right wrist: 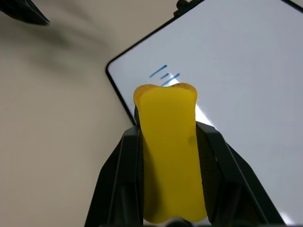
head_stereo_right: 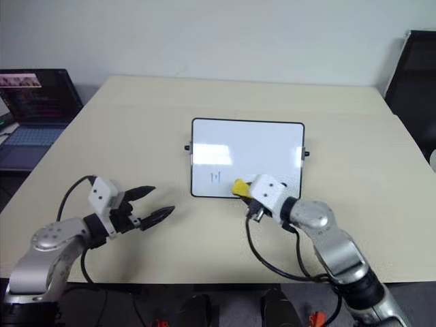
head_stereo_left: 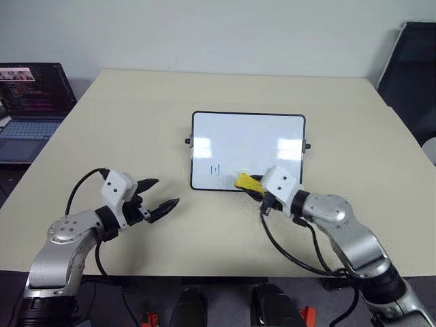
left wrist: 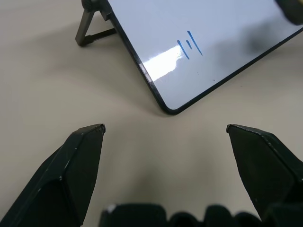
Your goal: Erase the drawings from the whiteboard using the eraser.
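Note:
The whiteboard (head_stereo_left: 247, 150) lies in the middle of the table, white with a thin black frame. A small cluster of blue drawings (head_stereo_left: 216, 169) marks its near left part, also seen as drawings (right wrist: 165, 75) in the right wrist view. My right gripper (head_stereo_left: 253, 185) is shut on the yellow eraser (head_stereo_left: 246, 182), which hangs over the board's near edge just right of the marks. The eraser (right wrist: 170, 156) sits pinched between both black fingers. My left gripper (head_stereo_left: 162, 195) is open, empty, over the table to the left of the board's near left corner.
An open laptop (head_stereo_left: 33, 109) stands at the far left, off the table's edge. A dark chair back (head_stereo_left: 412, 68) stands at the far right. Black cables trail from both wrists over the table's near edge.

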Motion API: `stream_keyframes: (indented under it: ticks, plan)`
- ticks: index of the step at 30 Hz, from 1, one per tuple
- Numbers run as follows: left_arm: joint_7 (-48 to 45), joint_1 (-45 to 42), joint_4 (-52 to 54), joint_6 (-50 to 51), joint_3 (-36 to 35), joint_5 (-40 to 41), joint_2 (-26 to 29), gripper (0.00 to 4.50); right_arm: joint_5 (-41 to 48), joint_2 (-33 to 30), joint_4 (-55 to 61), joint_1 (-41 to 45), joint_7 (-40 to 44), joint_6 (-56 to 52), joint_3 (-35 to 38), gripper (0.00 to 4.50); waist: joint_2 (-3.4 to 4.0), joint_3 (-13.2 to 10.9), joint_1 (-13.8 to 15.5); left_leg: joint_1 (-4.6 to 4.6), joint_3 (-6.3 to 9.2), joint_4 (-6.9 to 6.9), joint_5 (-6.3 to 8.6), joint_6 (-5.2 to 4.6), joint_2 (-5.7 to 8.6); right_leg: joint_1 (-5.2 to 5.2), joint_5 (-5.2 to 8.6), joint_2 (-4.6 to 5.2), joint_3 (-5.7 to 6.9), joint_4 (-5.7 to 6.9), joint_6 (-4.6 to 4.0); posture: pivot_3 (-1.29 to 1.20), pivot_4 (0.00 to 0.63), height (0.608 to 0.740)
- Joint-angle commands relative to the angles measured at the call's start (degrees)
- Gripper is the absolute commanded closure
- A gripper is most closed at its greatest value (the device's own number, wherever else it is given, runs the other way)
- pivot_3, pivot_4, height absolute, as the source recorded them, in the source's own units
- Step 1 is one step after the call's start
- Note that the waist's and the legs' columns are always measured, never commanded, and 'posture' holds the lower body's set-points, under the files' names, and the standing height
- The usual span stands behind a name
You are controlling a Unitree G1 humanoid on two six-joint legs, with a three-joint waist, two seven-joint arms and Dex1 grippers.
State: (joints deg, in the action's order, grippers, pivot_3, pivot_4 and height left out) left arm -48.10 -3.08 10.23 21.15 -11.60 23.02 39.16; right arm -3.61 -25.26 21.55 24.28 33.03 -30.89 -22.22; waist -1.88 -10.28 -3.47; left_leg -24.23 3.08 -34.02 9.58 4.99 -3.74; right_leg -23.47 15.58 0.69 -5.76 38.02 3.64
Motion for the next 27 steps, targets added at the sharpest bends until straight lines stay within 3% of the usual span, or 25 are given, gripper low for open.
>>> stream_keyframes:
  ticks: [1, 5, 10, 17, 22, 27]
  plan:
    - [-0.6, -1.6, 0.4, -1.3, 0.9, -0.4, 0.2, 0.0, -4.4, 2.1, -4.7, 5.4, -1.4, 4.8, -2.8, 3.35, 0.0, 0.0, 0.1, -0.01, 0.0, 0.0, 0.0, 0.0, 0.0, -0.01, 0.0, 0.0, 0.01, 0.01, 0.0, 0.0, 0.15, 0.74]
    - [-2.2, -2.7, 0.4, -1.3, 2.4, -0.2, 0.6, 0.0, -9.5, 6.5, -18.2, 14.5, -3.5, 9.6, -6.2, 3.35, 0.0, 0.0, 0.1, -0.05, 0.01, 0.02, 0.0, 0.0, 0.0, -0.01, -0.09, -0.02, 0.02, 0.0, 0.17, 0.0, 0.15, 0.74]
    - [-2.7, -2.8, 0.5, -1.3, 2.8, -0.4, 0.7, 0.0, -13.6, 9.6, -27.4, 19.0, -4.6, 14.1, -8.1, 3.35, 0.0, 0.0, 0.1, -0.09, 0.03, 0.05, 0.0, 0.0, -0.01, -0.03, -0.17, -0.02, 0.04, 0.0, 0.29, 0.0, 0.15, 0.74]
    - [-1.6, -2.3, 1.5, -0.8, 2.4, -0.5, 0.3, 0.0, -16.6, 6.1, -25.8, 17.1, 5.9, 11.3, -13.0, 3.35, 0.01, 0.0, 0.2, -0.11, 0.05, 0.04, 0.0, 0.0, 0.0, -0.03, -0.16, -0.02, 0.04, 0.03, 0.3, 0.0, 0.15, 0.74]
    - [-1.8, -2.0, 1.9, -0.3, 2.3, 0.0, 0.7, 0.0, -21.0, 8.5, -30.4, 20.9, -4.0, 14.1, -9.3, 3.35, 0.01, 0.0, 0.2, -0.04, 0.07, -0.02, -0.02, -0.02, -0.01, -0.03, -0.14, -0.06, 0.03, 0.12, 0.19, 0.0, 0.15, 0.74]
    - [-2.0, -2.3, 1.9, 0.0, 2.4, 0.1, 0.7, 0.0, -20.5, 9.0, -30.9, 20.1, 0.1, 15.4, -11.3, 3.36, -0.02, 0.0, 0.3, -0.03, 0.07, -0.07, -0.07, -0.07, -0.01, 0.04, -0.17, -0.04, 0.02, 0.06, 0.09, 0.0, 0.15, 0.74]
